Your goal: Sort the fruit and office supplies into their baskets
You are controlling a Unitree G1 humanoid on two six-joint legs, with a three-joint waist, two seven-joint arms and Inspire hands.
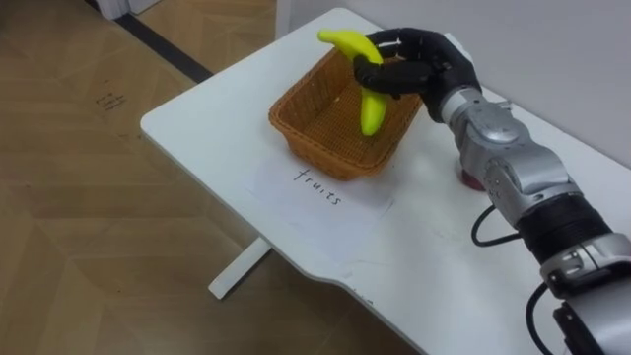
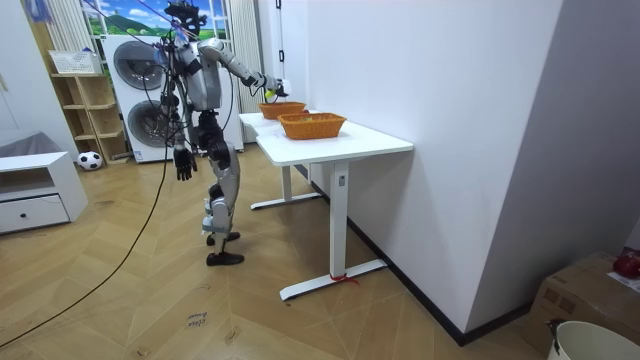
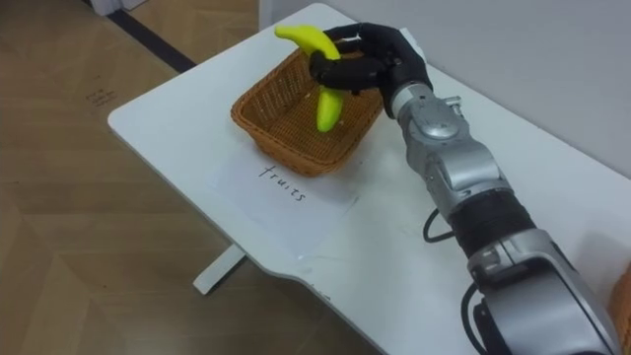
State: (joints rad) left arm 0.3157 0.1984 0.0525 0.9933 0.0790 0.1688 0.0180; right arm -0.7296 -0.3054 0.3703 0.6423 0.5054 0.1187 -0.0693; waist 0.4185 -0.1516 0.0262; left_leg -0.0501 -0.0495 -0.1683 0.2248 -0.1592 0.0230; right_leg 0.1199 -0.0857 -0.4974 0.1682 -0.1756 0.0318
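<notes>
A yellow banana [image 1: 361, 77] hangs over the wicker fruit basket [image 1: 296, 120], its lower end down inside the rim. My right hand [image 1: 422, 61] is shut on its middle, reaching in from the right across the white table [image 1: 197, 108]. A paper sheet [image 1: 317, 189] with a handwritten label lies in front of the basket. In the room view I stand at the far end of the table with my right arm stretched over the far basket [image 2: 282, 110]. My left hand [image 2: 183, 163] hangs relaxed at my side.
A second wicker basket [image 2: 312, 125] stands nearer the room camera on the same table. A small red thing [image 1: 471, 180] lies on the table behind my right forearm. The table's left edge drops to wooden floor. A washing machine [image 2: 138, 70] and shelves stand behind me.
</notes>
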